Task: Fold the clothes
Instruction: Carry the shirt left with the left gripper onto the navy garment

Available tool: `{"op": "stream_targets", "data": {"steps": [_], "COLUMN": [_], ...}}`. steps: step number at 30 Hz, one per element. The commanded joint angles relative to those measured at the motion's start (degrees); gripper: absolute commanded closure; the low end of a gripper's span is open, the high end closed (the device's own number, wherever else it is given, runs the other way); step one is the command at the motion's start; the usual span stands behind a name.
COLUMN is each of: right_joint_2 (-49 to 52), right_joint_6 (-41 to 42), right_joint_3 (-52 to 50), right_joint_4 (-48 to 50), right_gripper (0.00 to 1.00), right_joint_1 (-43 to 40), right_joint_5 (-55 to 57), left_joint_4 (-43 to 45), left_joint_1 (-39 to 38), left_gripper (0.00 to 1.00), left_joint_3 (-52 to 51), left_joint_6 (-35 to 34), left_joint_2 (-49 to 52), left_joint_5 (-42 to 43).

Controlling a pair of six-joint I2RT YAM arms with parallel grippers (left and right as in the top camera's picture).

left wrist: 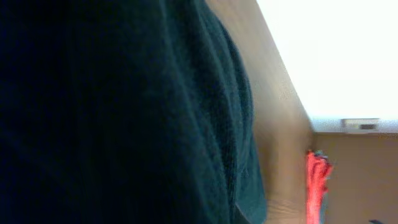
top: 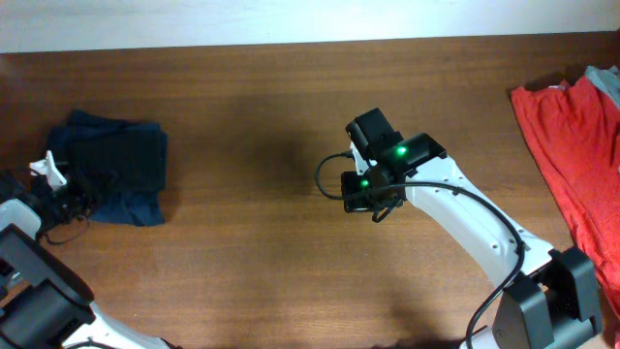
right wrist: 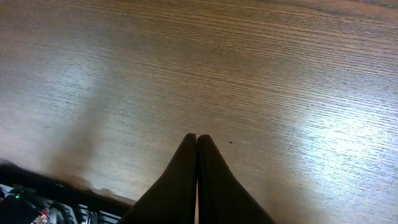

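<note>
A folded black T-shirt (top: 118, 157) lies on a folded navy garment (top: 140, 207) at the table's left end. My left gripper (top: 70, 190) is at the left edge of this pile. Dark fabric (left wrist: 124, 112) fills the left wrist view, and its fingers are hidden there. My right gripper (right wrist: 197, 138) hangs over bare wood (right wrist: 280, 74) at mid-table, shut with nothing between its fingers. In the overhead view the right gripper (top: 374, 202) is far from the pile.
Red clothes (top: 572, 145) lie spread at the table's right edge, with a grey piece (top: 605, 82) beside them. The red cloth (left wrist: 317, 180) also shows far off in the left wrist view. A white wall (top: 291, 19) runs behind the table.
</note>
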Motion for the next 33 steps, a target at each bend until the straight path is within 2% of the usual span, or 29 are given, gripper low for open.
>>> {"op": "stream_targets", "data": {"steps": [1, 3, 4, 7, 13, 18, 22, 24, 26, 29, 30, 33], "right_joint_2": [-1.42, -1.42, -1.42, -1.42, -1.42, -1.42, -1.42, -1.42, -1.42, -1.42, -1.42, -1.42], "right_joint_6": [-0.11, -0.11, -0.13, -0.17, -1.2, -1.18, -1.2, -1.18, -1.18, -1.16, -1.16, -1.14], "right_joint_3": [0.98, 0.98, 0.98, 0.98, 0.98, 0.98, 0.98, 0.98, 0.98, 0.98, 0.98, 0.98], "right_joint_4": [-0.22, -0.28, -0.61, -1.18, -1.66, -1.79, -2.58, -2.8, -2.73, -2.82, -2.93, -3.23], "right_gripper": [0.96, 0.96, 0.96, 0.96, 0.96, 0.96, 0.96, 0.96, 0.96, 0.96, 0.96, 0.96], "right_joint_1": [0.31, 0.31, 0.31, 0.31, 0.31, 0.31, 0.33, 0.37, 0.37, 0.37, 0.37, 0.37], "right_joint_5": [0.74, 0.72, 0.74, 0.74, 0.74, 0.72, 0.72, 0.68, 0.5, 0.42, 0.02, -1.55], "left_joint_4": [0.52, 0.37, 0.37, -1.18, -14.73, -19.96, -20.52, -20.37, -20.2, -19.37, -18.95, -18.27], "left_joint_1": [0.02, -0.42, -0.44, 0.22, 2.58, 3.89, 3.93, 3.37, 2.29, -0.57, -1.99, -5.33], "left_gripper": [0.78, 0.47, 0.39, 0.37, 0.37, 0.36, 0.33, 0.33, 0.37, 0.62, 0.73, 0.82], "left_joint_3": [1.2, 1.2, 1.36, 3.32, 11.34, 14.64, 15.19, 15.19, 15.17, 14.78, 14.78, 14.75], "left_joint_6": [4.22, 3.19, 1.01, -1.44, 0.33, -0.48, -0.63, -0.66, -0.63, -0.5, 0.63, 5.44], "left_joint_2": [0.48, 0.48, 0.46, 0.15, -6.34, -16.09, -24.52, -26.67, -26.73, -23.74, -21.53, -15.87], "left_joint_5": [-2.16, -1.55, -0.02, 6.27, 4.39, -1.68, -11.1, -18.43, -22.03, -26.08, -27.39, -24.26]}}
